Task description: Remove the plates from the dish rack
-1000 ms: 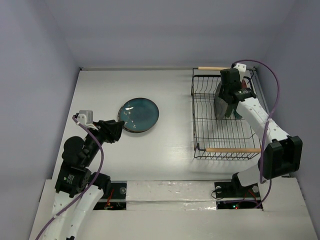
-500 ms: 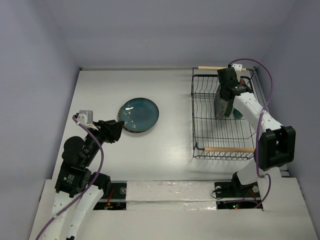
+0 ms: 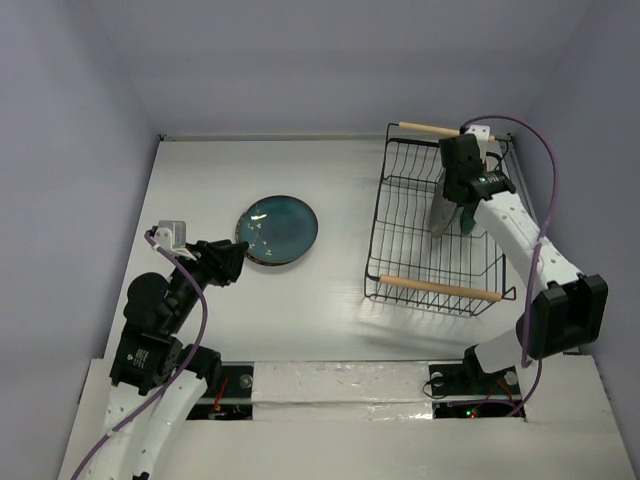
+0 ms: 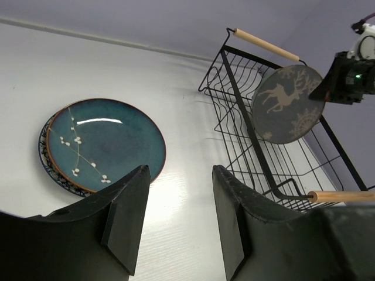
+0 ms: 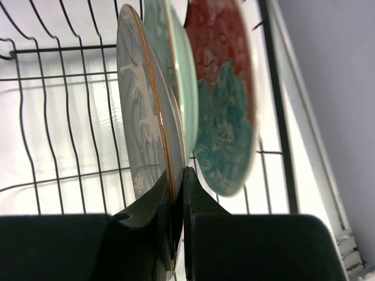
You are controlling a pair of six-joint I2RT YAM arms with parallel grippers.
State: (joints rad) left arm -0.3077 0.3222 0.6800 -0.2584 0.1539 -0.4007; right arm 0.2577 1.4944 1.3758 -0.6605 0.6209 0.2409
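The black wire dish rack sits skewed at the right. My right gripper is inside it, shut on the rim of the grey-green deer plate, which stands on edge. In the right wrist view the fingers pinch that plate, and a pale green plate stands just behind it, with the red plate with the teal flower behind that. The speckled teal-blue plate lies on the table on top of the dark patterned-rim plate. My left gripper is open and empty, just left of this stack.
The rack's wooden handles are at its far end and near end. The left wrist view also shows the rack and the deer plate. Walls close in the table at the left, back and right.
The rack has shifted left and skewed, its near handle swinging left, as my right gripper moved with the deer plate. The left arm has not moved.
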